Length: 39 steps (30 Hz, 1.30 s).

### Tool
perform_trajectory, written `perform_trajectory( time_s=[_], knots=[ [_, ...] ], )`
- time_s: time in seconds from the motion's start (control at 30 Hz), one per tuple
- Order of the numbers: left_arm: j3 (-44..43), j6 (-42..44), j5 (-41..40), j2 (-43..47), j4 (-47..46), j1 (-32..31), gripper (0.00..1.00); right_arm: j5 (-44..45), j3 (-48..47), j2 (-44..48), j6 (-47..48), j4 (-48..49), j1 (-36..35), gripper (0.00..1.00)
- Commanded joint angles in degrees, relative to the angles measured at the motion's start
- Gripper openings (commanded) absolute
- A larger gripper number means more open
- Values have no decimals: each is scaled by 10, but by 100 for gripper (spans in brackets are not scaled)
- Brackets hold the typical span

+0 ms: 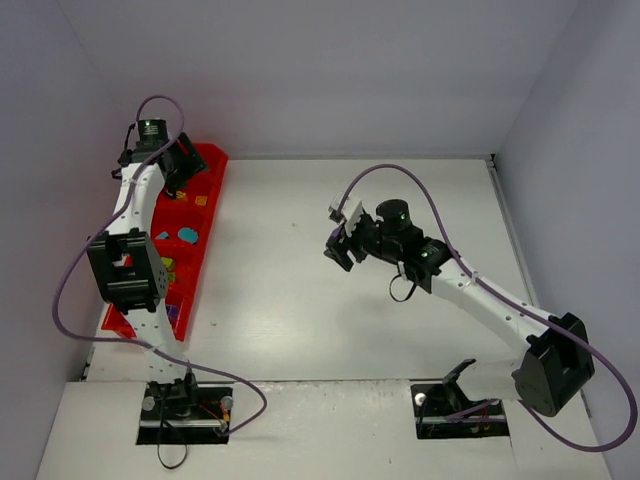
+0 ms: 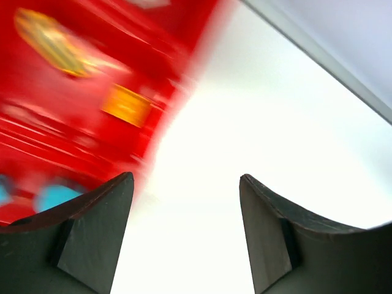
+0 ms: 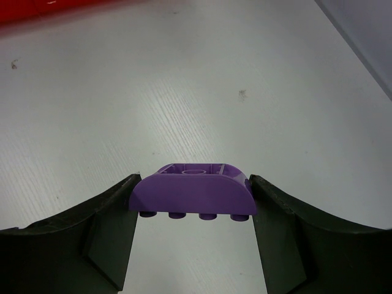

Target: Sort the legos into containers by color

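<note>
The long red tray [image 1: 213, 170] lies along the table's left side, under my left arm. In its compartments I see an orange brick [image 1: 201, 200], a teal oval [image 1: 187, 236], a lime green brick [image 1: 167, 268] and a purple one [image 1: 176, 311]. My left gripper [image 1: 183, 172] hovers over the tray's far end, open with nothing between its fingers [image 2: 98, 214]. The left wrist view is blurred, showing the tray [image 2: 79, 141], the orange brick [image 2: 125, 104] and a teal piece [image 2: 56, 197]. My right gripper [image 3: 194, 184] is above mid-table [image 1: 339, 250], shut on a purple arched brick [image 3: 193, 195], studs down.
Walls close in the white table on the left, back and right. A red strip of the tray [image 3: 37, 9] shows at the top left of the right wrist view. Cables loop from both arms.
</note>
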<state>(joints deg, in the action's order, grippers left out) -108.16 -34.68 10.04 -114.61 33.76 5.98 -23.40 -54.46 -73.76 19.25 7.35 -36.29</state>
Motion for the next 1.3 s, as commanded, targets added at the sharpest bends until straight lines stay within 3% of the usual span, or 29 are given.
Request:
perform_trajectory(
  time_s=[0.0, 0.1, 0.2, 0.33, 0.6, 1.27],
  knots=[
    [22, 4, 186, 96, -33, -33, 63, -31, -38, 0, 14, 33, 3, 1],
    [71, 7, 314, 127, -41, -68, 64, -45, -40, 2, 18, 33, 3, 1],
    [97, 38, 385, 153, -20, -120, 65, -53, -39, 4, 21, 32, 3, 2],
    [111, 113, 396, 191, 22, -194, 67, -64, -36, 6, 26, 34, 3, 2],
    [166, 117, 465, 237, -43, -256, 67, -98, -54, 2, 19, 35, 2, 3],
    [186, 145, 508, 240, -48, -300, 67, -116, -82, -14, 8, 44, -4, 4]
  ],
)
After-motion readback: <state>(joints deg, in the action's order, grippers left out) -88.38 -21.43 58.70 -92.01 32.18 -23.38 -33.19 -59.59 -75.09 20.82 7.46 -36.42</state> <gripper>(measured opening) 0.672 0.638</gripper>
